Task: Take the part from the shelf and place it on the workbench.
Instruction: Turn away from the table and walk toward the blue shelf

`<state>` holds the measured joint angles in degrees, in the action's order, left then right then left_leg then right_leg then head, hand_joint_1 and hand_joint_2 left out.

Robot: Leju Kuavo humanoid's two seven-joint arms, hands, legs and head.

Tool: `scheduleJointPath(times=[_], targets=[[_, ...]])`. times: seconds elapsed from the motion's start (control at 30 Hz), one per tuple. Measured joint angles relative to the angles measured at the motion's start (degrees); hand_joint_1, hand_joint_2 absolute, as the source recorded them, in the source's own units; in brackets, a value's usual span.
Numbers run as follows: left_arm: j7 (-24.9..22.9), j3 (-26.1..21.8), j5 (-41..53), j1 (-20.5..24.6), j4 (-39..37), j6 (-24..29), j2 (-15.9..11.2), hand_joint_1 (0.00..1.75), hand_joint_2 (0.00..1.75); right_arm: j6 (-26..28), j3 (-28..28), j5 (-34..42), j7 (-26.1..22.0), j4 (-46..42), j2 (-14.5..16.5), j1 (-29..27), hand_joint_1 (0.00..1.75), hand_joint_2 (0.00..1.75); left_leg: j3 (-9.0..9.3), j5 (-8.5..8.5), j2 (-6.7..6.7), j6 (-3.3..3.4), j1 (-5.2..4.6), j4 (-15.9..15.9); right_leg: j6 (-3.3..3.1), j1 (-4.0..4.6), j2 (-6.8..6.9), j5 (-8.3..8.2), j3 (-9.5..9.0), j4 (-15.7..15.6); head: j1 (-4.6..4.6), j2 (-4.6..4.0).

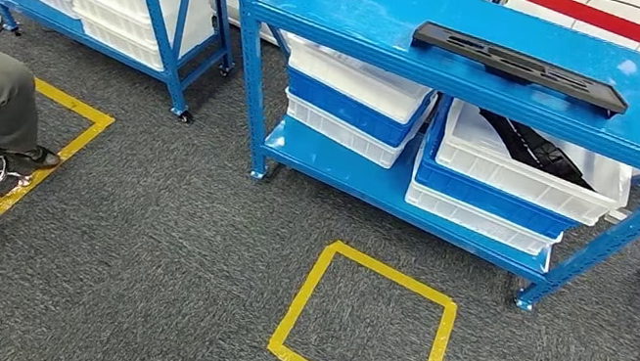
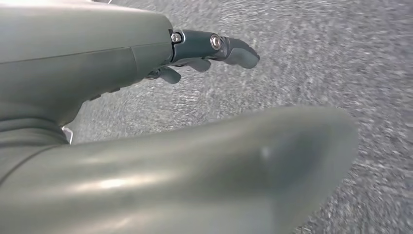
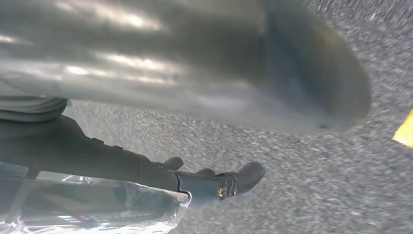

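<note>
Approach step, nothing grasped: my left hand (image 2: 160, 97) and right hand (image 3: 185, 146) hang empty over carpet, fingers loosely apart. Next I step nearer and reach the black part (image 1: 519, 65) atop the blue shelf (image 1: 366, 10).

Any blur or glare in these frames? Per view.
Head view: sharp; soft glare on the blue shelf top beside the black part. Left wrist view: carpet streaked, left hand fairly crisp. Right wrist view: heavy blur, bright highlights on the right hand.
</note>
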<state>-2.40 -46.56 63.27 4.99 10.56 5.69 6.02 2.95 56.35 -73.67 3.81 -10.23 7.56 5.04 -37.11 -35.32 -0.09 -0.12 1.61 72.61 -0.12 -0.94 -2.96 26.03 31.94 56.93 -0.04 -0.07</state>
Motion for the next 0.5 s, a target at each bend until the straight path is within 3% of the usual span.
scheduleJointPath(times=[0.03,0.1,0.17,0.2,0.23,0.3,0.37,0.4,0.47,0.5], targets=[[0.01,0.01,0.05,0.02,0.0,0.01,0.01,0.0,0.0,0.0,0.05,0.03,0.01,0.0,0.01,-0.03,0.0,0.0,1.19,2.15,-0.32,0.3,-0.01,-2.86,0.01,0.1,-0.82,0.0,-0.11,0.03,-0.01,0.0],[0.02,0.02,0.07,0.05,0.0,0.09,-0.02,0.0,0.0,0.0,0.1,0.05,0.01,-0.01,0.1,-0.01,0.0,0.0,4.56,6.22,-2.96,1.14,0.02,-10.55,0.11,0.31,-2.32,-0.05,-0.16,0.12,0.03,0.0],[0.02,0.04,-0.06,0.1,0.02,0.3,0.01,0.0,0.0,-0.01,0.14,0.0,0.0,-0.01,0.2,0.12,0.0,0.0,6.2,7.41,-5.28,1.68,-0.09,-14.48,0.51,0.24,-3.61,-0.26,0.29,0.17,0.03,0.0],[0.02,0.04,-0.14,0.17,0.04,0.46,0.05,0.0,0.0,-0.03,0.15,-0.03,-0.01,-0.01,0.26,0.14,0.0,0.0,6.26,7.32,-5.38,1.85,-0.23,-14.77,0.88,0.12,-4.29,-0.48,0.6,0.1,0.02,0.0],[0.02,0.02,-0.21,0.3,0.08,0.66,0.24,0.0,0.0,-0.04,0.16,-0.05,-0.01,-0.01,0.25,0.1,0.0,0.0,6.35,7.49,-4.63,1.99,-0.33,-15.13,1.29,0.03,-4.94,-0.73,1.02,-0.09,-0.05,0.0],[0.01,-0.03,-0.25,0.66,0.15,0.99,0.58,0.0,0.0,-0.07,0.18,0.01,-0.01,0.0,0.31,-0.04,0.0,0.0,6.65,8.15,-2.98,2.47,-0.24,-16.14,1.66,0.18,-3.32,-0.28,2.2,1.23,0.09,0.0],[0.01,-0.05,-0.25,0.79,0.16,1.11,0.81,0.0,0.0,-0.07,0.24,0.15,0.0,0.0,0.26,0.17,0.0,0.0,6.83,8.59,-1.11,2.74,-0.13,-16.82,1.33,0.3,0.31,2.27,5.06,6.73,0.46,0.0],[0.02,-0.07,-0.25,0.77,0.16,1.13,0.89,0.0,0.0,-0.07,0.29,0.26,0.0,0.0,0.19,0.33,0.0,0.0,6.77,8.59,-0.18,2.8,-0.22,-16.83,1.22,0.24,1.42,3.9,7.0,10.6,0.62,0.0],[0.1,-0.08,-0.25,0.79,0.15,1.13,1.08,0.0,0.0,-0.08,0.43,0.51,0.02,0.0,0.02,0.34,0.0,0.0,6.73,8.53,1.69,2.76,-0.36,-16.79,1.64,-0.05,2.24,5.65,9.64,16.06,0.75,0.0],[0.21,-0.08,-0.25,0.86,0.15,1.13,1.17,0.0,0.0,-0.08,0.49,0.57,0.03,0.0,-0.05,0.24,0.0,0.0,6.74,8.48,2.51,2.69,-0.36,-16.77,2.17,-0.23,2.47,5.32,9.42,15.93,0.81,0.0]])
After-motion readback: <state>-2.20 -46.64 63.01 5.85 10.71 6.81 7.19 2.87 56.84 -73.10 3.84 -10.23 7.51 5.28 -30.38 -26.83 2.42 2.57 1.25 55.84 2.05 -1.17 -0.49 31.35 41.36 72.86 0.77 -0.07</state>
